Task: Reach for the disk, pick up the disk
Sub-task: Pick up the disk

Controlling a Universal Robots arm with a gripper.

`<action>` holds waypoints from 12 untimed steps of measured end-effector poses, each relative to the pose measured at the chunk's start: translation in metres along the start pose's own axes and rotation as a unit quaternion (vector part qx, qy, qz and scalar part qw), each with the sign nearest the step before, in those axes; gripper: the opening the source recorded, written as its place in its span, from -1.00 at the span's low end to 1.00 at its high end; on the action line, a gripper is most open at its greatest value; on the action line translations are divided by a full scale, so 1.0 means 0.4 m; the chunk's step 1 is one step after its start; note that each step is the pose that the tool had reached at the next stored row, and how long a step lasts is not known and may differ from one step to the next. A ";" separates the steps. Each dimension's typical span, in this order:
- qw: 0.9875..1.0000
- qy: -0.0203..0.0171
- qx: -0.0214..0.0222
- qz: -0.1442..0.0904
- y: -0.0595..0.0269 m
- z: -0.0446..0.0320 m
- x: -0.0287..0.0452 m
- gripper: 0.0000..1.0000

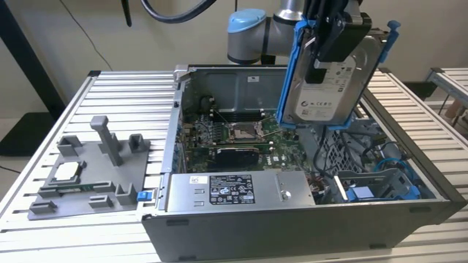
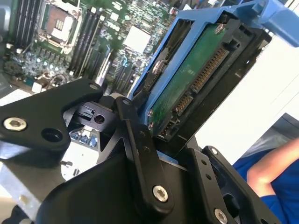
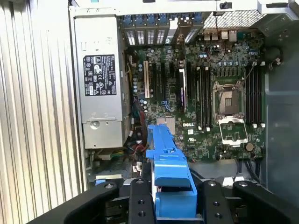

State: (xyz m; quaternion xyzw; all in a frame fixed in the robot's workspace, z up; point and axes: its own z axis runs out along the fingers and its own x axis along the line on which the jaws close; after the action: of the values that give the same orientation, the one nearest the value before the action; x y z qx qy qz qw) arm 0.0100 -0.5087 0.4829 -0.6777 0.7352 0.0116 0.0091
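Observation:
The disk [image 1: 332, 87], a silver drive with a white label in a thin blue bracket [image 1: 291, 76], hangs tilted on edge in the air above the open computer case. My gripper [image 1: 330, 52] is shut on it from above, its black fingers [image 1: 340, 33] clamping the drive's faces. In the second wrist view the disk's green circuit-board side [image 2: 196, 79] sits between the black fingers [image 2: 140, 149]. In the first wrist view the blue bracket's edge [image 3: 170, 177] stands between the two fingers [image 3: 140, 205].
Under the disk lies the open computer case [image 1: 292, 224] with its motherboard [image 1: 234, 137], power supply [image 1: 234, 189] and a blue drive bay [image 1: 373, 189]. A grey fixture [image 1: 95, 164] holding a small silver chip [image 1: 66, 171] stands at the exterior view's left. A person's arm [image 2: 275, 177] is nearby.

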 end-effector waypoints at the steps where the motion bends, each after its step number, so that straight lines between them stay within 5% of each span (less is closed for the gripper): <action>1: 1.000 0.000 0.000 0.000 -0.001 0.000 0.007 -1.00; 12: 1.000 0.000 0.000 0.002 -0.005 0.001 0.067 -1.00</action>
State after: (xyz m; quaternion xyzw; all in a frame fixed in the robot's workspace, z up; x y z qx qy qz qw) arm 0.0100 -0.5355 0.4819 -0.6759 0.7368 0.0115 0.0091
